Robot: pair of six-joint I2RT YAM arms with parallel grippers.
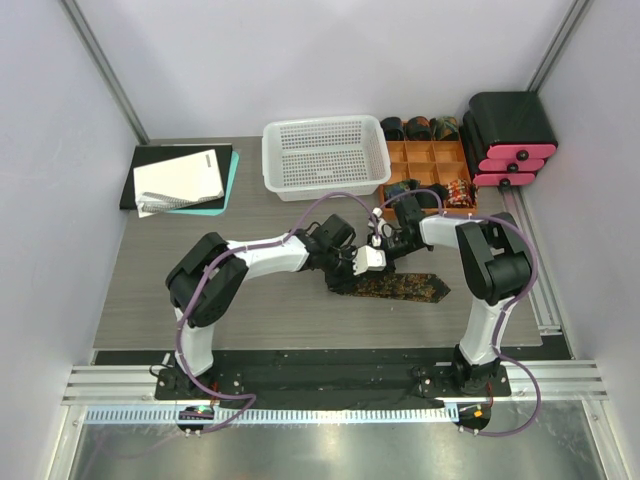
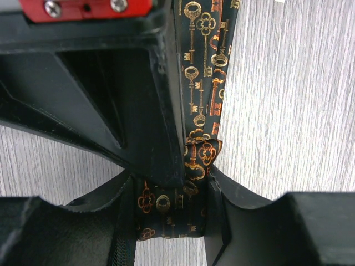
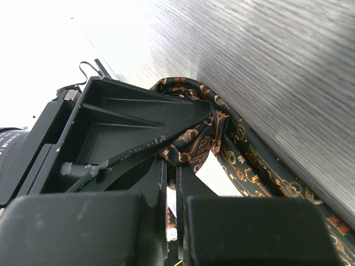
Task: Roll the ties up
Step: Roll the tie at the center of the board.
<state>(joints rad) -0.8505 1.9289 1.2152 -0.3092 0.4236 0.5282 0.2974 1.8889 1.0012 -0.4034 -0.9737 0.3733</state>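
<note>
A dark tie with a gold and orange key pattern (image 1: 395, 288) lies on the grey table, its wider pointed end to the right. Both grippers meet over its left part. My left gripper (image 1: 362, 260) holds the tie's narrow folded end between its fingers; in the left wrist view the left gripper (image 2: 169, 208) is closed across the fabric and the tie (image 2: 202, 66) runs away up the frame. My right gripper (image 1: 388, 240) is nearly closed and pinches a bunched fold of the tie (image 3: 249, 163) at the fingertips of the right gripper (image 3: 178, 160). A white patch of background shows beside the fold.
A white mesh basket (image 1: 325, 155) stands at the back centre. An orange compartment tray (image 1: 430, 170) with rolled ties (image 1: 418, 127) is to its right. A black and pink box (image 1: 510, 135) is at the back right. A notebook (image 1: 180, 178) lies at the back left.
</note>
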